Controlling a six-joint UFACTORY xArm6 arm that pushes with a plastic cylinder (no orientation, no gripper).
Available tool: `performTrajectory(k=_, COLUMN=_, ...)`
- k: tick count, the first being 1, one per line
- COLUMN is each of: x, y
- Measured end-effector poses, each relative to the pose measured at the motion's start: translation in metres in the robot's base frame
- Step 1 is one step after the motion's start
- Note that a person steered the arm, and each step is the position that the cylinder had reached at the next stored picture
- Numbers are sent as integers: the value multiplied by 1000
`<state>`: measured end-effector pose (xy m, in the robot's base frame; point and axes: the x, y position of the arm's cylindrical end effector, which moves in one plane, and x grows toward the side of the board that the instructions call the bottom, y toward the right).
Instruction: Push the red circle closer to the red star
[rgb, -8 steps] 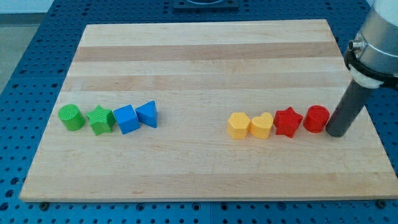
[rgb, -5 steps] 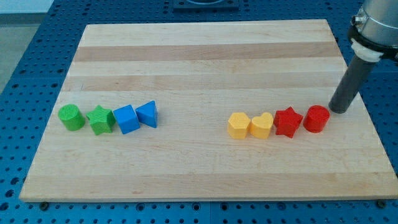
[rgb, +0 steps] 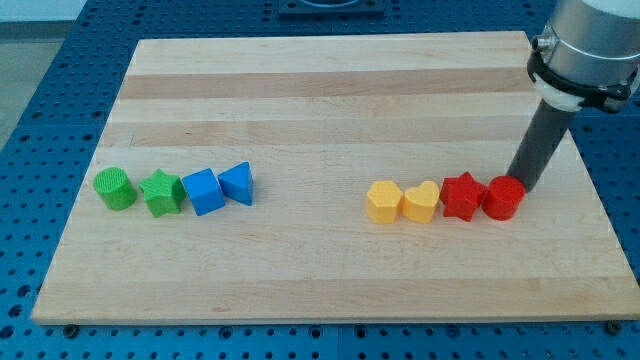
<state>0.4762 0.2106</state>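
On the wooden board (rgb: 330, 80), view's right: red circle block (rgb: 502, 198) touching red star block (rgb: 463, 196), yellow heart block (rgb: 421, 202) beside; my tip (rgb: 520, 185) touches circle's upper right; rod only, no claw to judge

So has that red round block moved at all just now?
Yes. The red circle slid toward the view's left, closing its gap to the red star; they now touch.

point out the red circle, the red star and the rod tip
red circle (rgb: 502, 198), camera view, top face
red star (rgb: 462, 195), camera view, centre of top
my tip (rgb: 520, 186), camera view, rod's very end
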Motion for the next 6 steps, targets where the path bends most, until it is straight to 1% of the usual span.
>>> performTrajectory(k=2, x=0, y=-2)
performTrajectory(k=3, x=-55, y=-2)
performTrajectory(k=6, x=-63, y=-2)
